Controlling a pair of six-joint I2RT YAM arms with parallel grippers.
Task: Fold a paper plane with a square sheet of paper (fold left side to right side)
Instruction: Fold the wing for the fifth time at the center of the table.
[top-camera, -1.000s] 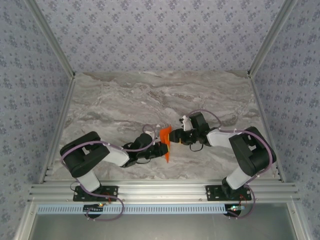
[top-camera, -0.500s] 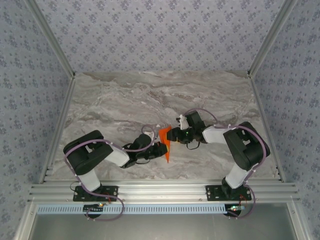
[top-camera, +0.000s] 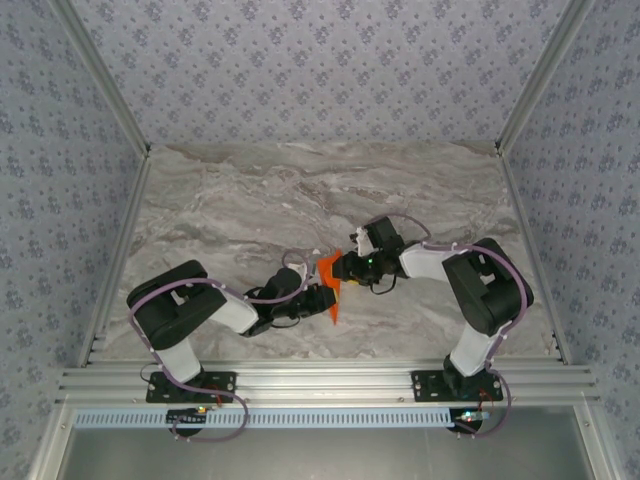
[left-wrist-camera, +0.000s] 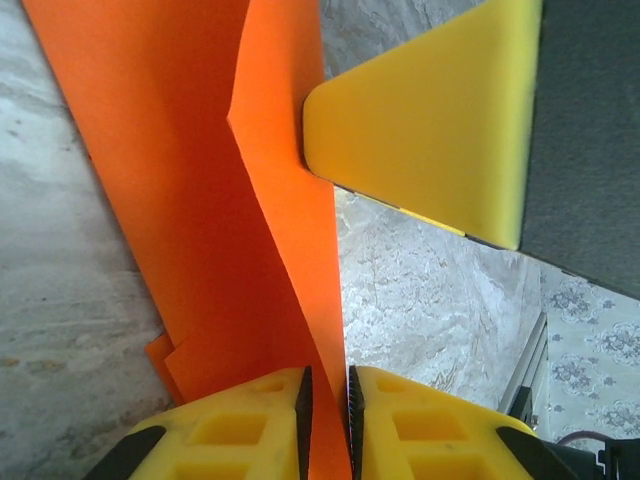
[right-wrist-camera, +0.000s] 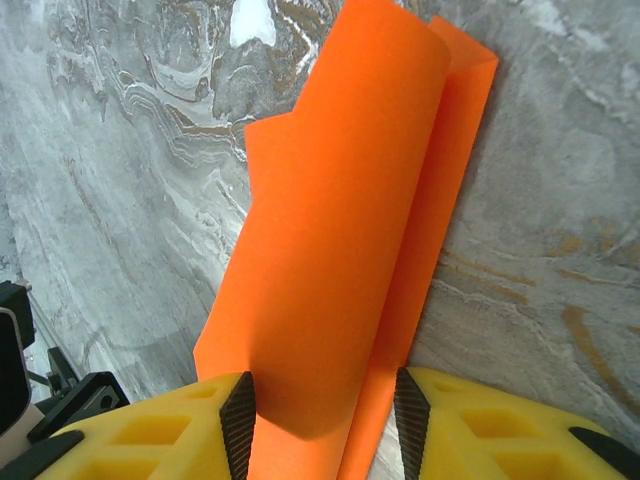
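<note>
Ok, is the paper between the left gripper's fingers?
Yes, the orange paper runs into the narrow gap between the left gripper's yellow fingers.

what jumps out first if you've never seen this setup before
The bright orange paper, partly folded, stands out in the middle of the grey marble table. Both arms converge on it: the left gripper from the near left, the right gripper from the right. In the right wrist view, the paper's curled fold sits between that gripper's yellow fingers.
</note>
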